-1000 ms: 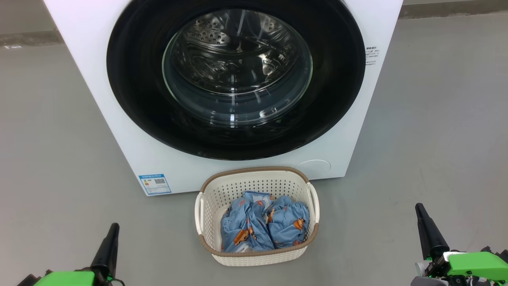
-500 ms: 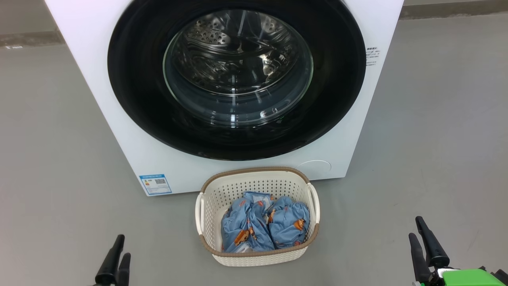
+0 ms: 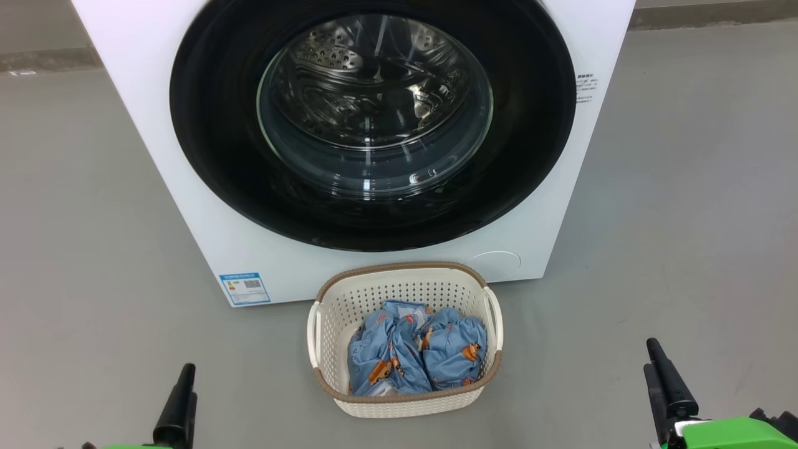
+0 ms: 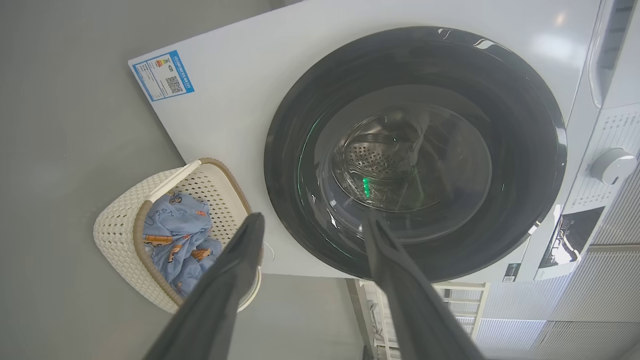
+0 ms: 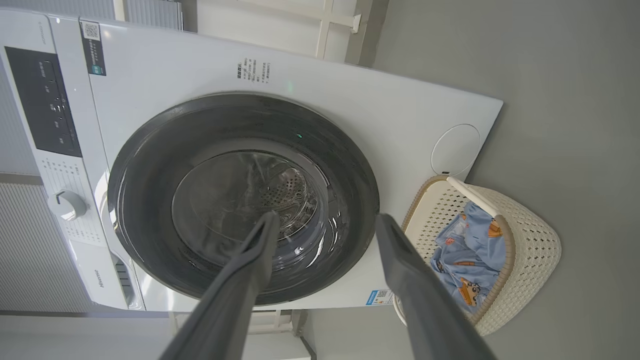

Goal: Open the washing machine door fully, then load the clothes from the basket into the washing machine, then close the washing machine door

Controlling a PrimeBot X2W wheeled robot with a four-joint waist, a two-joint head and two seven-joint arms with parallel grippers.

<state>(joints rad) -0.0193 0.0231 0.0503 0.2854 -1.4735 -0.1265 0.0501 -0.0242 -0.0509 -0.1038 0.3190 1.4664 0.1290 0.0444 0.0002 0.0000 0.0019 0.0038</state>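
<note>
The white washing machine (image 3: 156,125) stands ahead with its round black washing machine door (image 3: 212,125) shut flat against the front; the steel drum shows through the glass bowl. Right in front, on the floor, sits the cream basket (image 3: 324,312) with the light blue printed clothes (image 3: 414,355) bundled inside. My left gripper (image 3: 185,390) hangs low at the left of the basket, my right gripper (image 3: 651,358) low at its right. Both are apart from everything. In the wrist views the left gripper (image 4: 314,220) and right gripper (image 5: 328,217) stand open and empty, pointing at the door (image 4: 500,100).
Grey floor (image 3: 686,218) spreads on both sides of the machine. A blue label sticker (image 3: 243,288) and a round white cover (image 3: 492,262) mark the lower front. The control panel with a knob (image 4: 612,165) runs along the machine's top. A white rack (image 4: 460,295) stands beyond it.
Both grippers went from shut to open. Both have sunk lower in the head view. Machine, door, basket and clothes have not moved.
</note>
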